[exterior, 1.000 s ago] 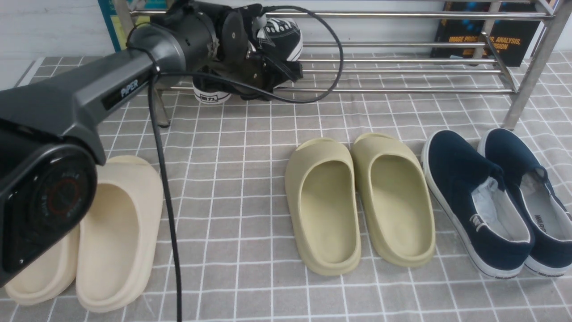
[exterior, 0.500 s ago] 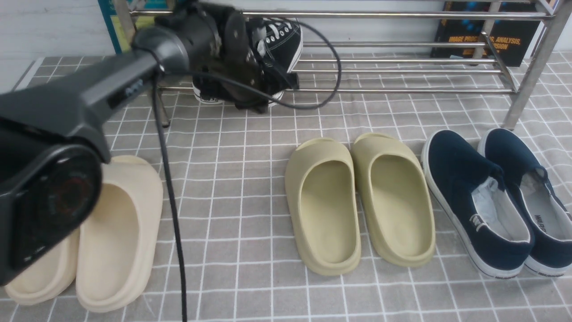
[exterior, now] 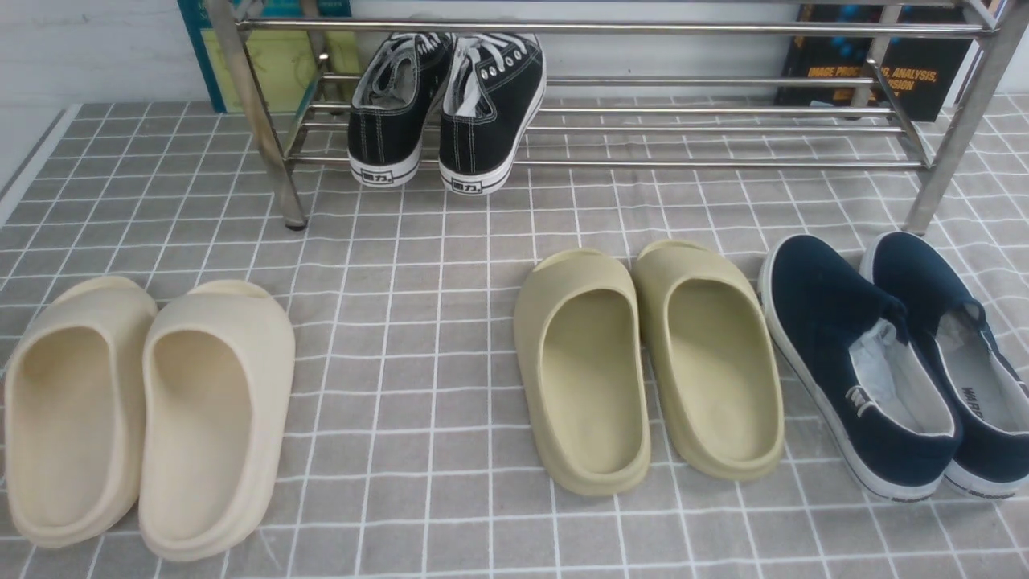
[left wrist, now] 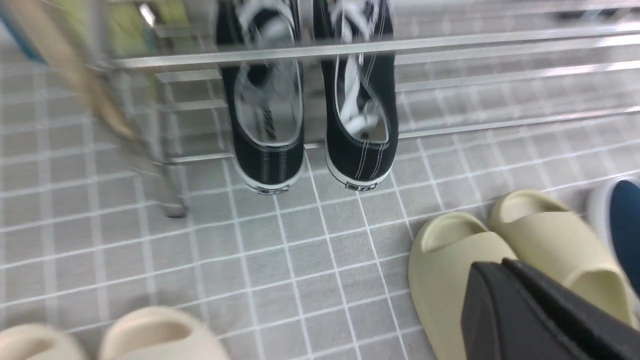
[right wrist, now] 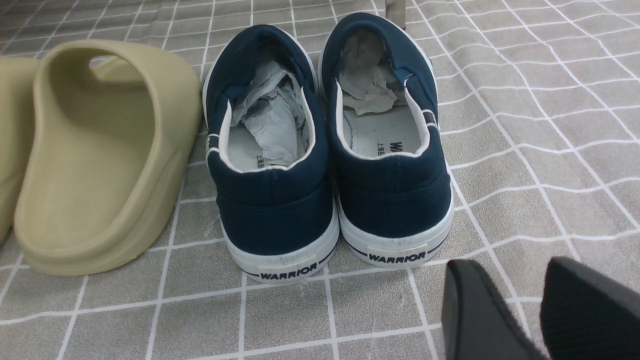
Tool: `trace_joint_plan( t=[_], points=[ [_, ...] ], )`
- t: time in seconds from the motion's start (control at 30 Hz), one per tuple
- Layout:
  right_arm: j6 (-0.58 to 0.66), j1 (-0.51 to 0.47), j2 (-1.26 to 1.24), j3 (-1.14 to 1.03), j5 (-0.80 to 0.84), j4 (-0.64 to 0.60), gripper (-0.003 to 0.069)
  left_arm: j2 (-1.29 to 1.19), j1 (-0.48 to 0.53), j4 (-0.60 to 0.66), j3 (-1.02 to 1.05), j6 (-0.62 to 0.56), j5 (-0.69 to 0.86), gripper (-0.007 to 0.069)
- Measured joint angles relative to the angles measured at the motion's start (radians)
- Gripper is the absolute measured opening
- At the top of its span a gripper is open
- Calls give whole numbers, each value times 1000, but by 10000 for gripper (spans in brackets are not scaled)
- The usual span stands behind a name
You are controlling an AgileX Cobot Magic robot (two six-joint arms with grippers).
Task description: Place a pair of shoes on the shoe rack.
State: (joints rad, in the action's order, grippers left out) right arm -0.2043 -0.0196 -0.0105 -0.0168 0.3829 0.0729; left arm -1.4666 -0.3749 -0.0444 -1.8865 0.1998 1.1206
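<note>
A: Sneakers (exterior: pixel 446 112) sit side by side on the rack (exterior: pixel 723 121), at its left end, toes in, heels poking out past the front bar. Task looks done, I'd say.

B: So the step in hand?

A: Pulling clear, I'd judge. Best done by keeping the left gripper (left wrist: pixel 545 320) away from those overhanging heels and from the rack's front leg.

B: Fingers?

A: Left ones clenched together, holding nothing; in the left wrist view they hang over the olive slippers (left wrist: pixel 520 255), in front of the rack. Right gripper (right wrist: pixel 537 310) has a gap between its fingers, released, empty, near the navy slip-ons (right wrist: pixel 325 145).

B: What does each view add?

A: The front view shows no arm at all, but the full rack, with beige slippers (exterior: pixel 145 410) in front of its left end. The right wrist view best shows the crumpled paper stuffed in the slip-ons.
</note>
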Motion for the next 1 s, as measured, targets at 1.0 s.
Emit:
trace_joint_plan(
  t=[1.0],
  points=[
    [0, 0, 0, 0, 2, 0, 239, 1047, 0, -73, 1021, 203, -225, -13]
  ],
)
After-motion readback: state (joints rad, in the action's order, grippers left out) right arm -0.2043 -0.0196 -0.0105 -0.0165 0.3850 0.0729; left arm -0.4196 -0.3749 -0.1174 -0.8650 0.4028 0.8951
